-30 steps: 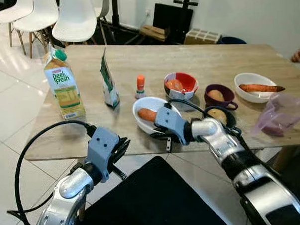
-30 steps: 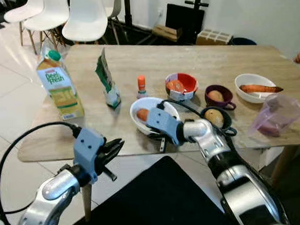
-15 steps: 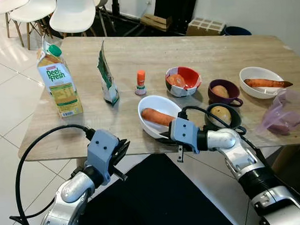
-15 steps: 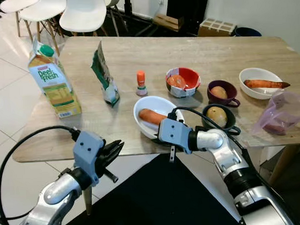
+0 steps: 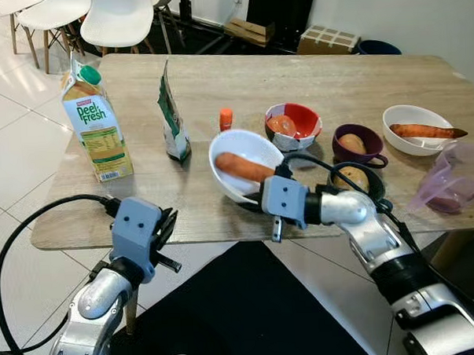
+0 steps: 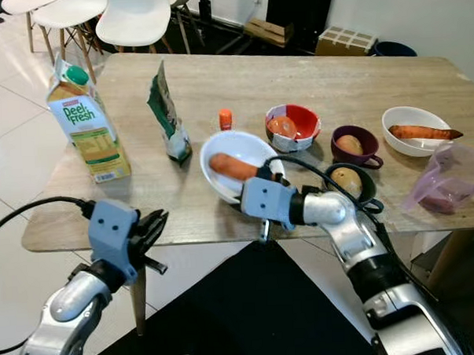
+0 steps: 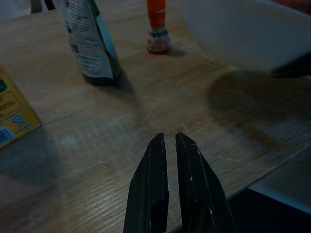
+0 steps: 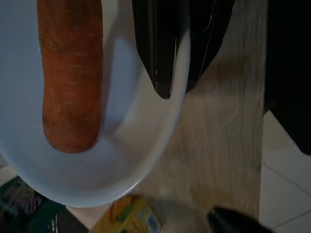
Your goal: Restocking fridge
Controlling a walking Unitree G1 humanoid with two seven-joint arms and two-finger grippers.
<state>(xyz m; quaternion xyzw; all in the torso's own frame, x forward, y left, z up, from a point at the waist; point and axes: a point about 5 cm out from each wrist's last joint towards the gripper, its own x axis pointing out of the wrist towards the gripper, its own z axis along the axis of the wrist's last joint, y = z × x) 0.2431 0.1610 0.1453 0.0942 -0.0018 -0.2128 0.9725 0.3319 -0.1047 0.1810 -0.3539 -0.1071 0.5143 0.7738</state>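
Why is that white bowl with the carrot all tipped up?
The white bowl is tilted and off the table because the right hand pinches its rim. The carrot lies on the slope and might slide out. Everything else stands normally.

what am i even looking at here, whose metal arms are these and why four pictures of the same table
These are the two arms of a humanoid robot, seen through its own cameras. Two pictures come from the eyes in its head, looking down at a wooden table. The other two come from a camera on each wrist, looking along that gripper's black fingers.

On the table stand a juice carton, a green pouch, a small orange-capped bottle, a red bowl, a purple cup with a potato, a dark bowl with another, a far white bowl with a carrot, and a plastic bag.

The right gripper is pinching the rim of a white bowl holding a carrot, tilted above the table. The left gripper hovers shut near the table edge.
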